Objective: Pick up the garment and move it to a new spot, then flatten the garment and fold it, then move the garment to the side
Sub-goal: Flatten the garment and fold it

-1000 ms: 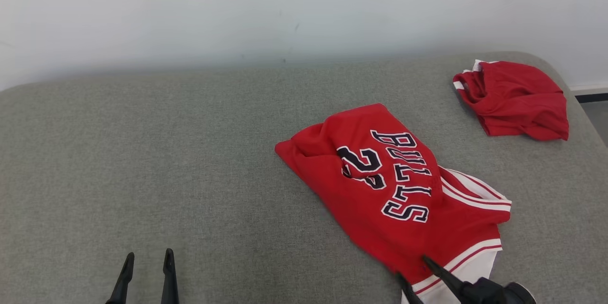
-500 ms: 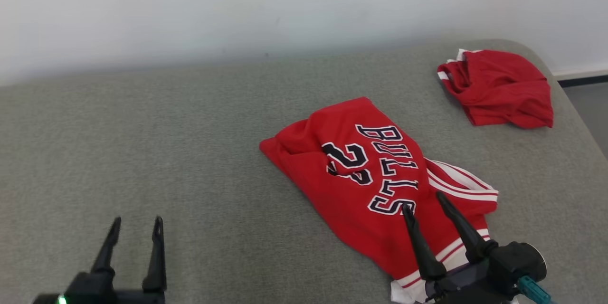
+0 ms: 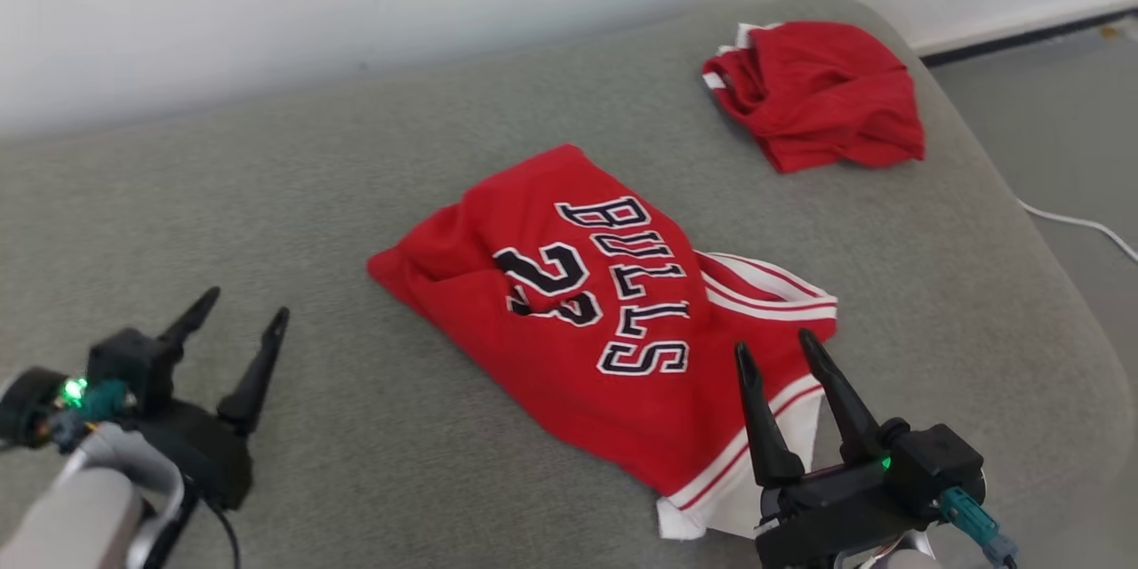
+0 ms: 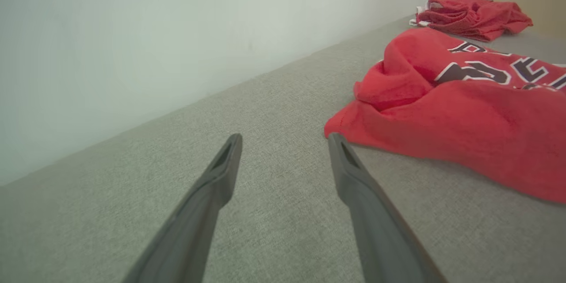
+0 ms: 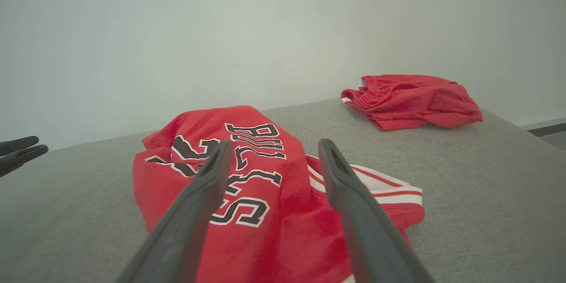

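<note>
The garment (image 3: pixel 578 320) is a red jersey with dark "BULLS" lettering and a white-striped hem. It lies crumpled in the middle of the grey cushion (image 3: pixel 267 196). My right gripper (image 3: pixel 772 340) stands open over the jersey's near hem, with nothing between its fingers. Seen from the right wrist, the right gripper (image 5: pixel 275 142) points across the jersey (image 5: pixel 177 177) at the lettering. My left gripper (image 3: pixel 248 301) is open above bare cushion, left of the jersey. In the left wrist view, the left gripper (image 4: pixel 285 136) has its tips just short of the jersey's (image 4: pixel 464 119) edge.
A second red garment (image 3: pixel 818 93) lies bunched at the cushion's far right corner, also seen as a red garment (image 5: pixel 411 101) from the right wrist. A white wall runs behind. The cushion's edge drops off at the right to floor with a white cable (image 3: pixel 1076 222).
The head camera has swung, shifting the whole picture. My right gripper has opened wider and risen over the jersey's hem. The left arm has come further into view, still open.
</note>
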